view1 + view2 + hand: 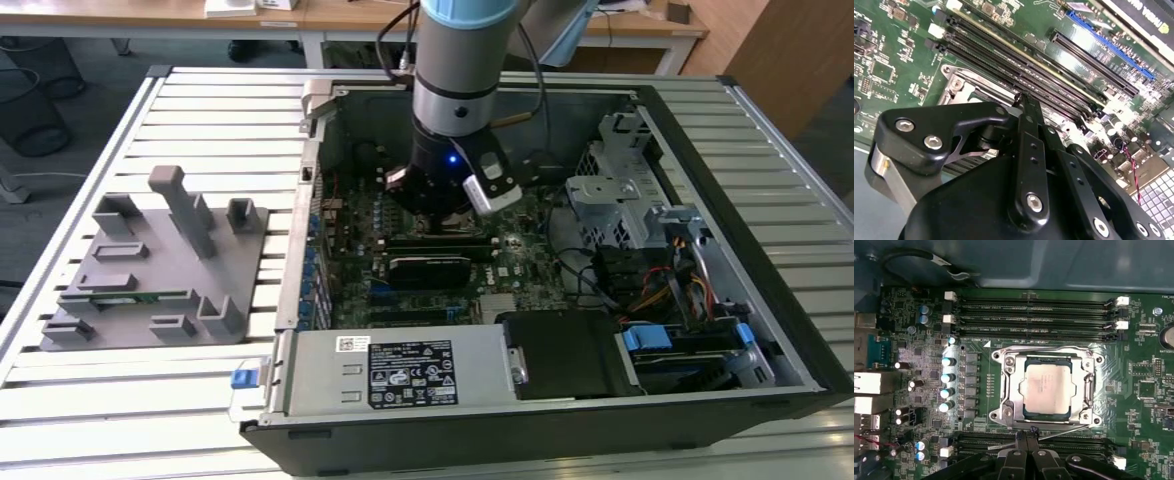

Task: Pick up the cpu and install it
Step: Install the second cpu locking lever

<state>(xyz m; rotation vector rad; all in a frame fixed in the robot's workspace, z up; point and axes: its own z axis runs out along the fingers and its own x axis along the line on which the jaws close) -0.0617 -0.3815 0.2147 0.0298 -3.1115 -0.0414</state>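
The cpu (1048,386) sits seated in the motherboard socket (1046,388). The gripper (1026,436) hovers just beside the socket, fingers pressed together, holding nothing.

A slatted pale metal surface (160,420) carries an open black computer case (534,430) lying on its side, and, toward the exterior view's left, a grey fixture block (147,270) with upright posts, just beside the case.
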